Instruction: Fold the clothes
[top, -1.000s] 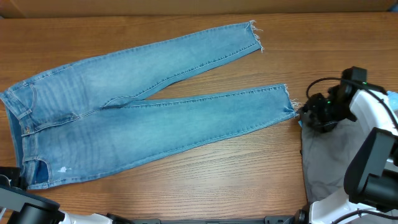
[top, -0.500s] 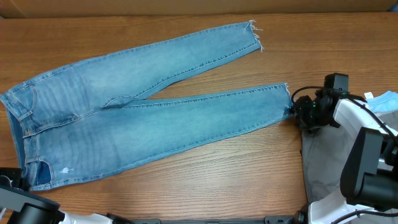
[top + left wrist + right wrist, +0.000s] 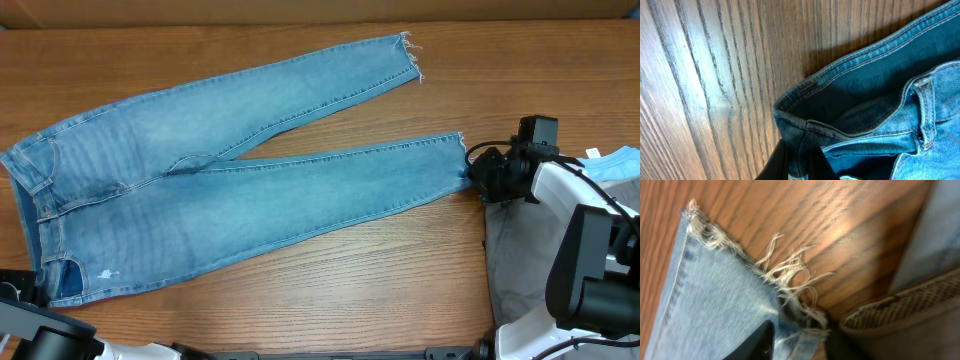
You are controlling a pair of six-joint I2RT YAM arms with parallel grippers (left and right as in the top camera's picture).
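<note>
The light-blue jeans [image 3: 230, 190] lie flat, waist at the left, frayed leg hems at the right. My left gripper [image 3: 800, 167] is shut on the waistband corner [image 3: 790, 120]; in the overhead view it sits at the front left edge [image 3: 22, 292], mostly hidden. My right gripper [image 3: 797, 347] is closing on the frayed hem corner [image 3: 790, 280] of the nearer leg; overhead it shows at the leg's end [image 3: 482, 176]. Grey trousers [image 3: 525, 260] lie under the right arm, a pale blue garment [image 3: 620, 160] beside them.
The grey trousers' edge [image 3: 900, 315] lies right next to the nearer leg's hem. The far leg's hem [image 3: 405, 55] points to the back right. A cardboard wall [image 3: 300, 10] runs along the table's far edge. Bare wood [image 3: 350, 290] lies in front of the jeans.
My right gripper has moved a little left and down at the hem of the nearer jeans leg and is still closing. The jeans and the left arm have not moved.
</note>
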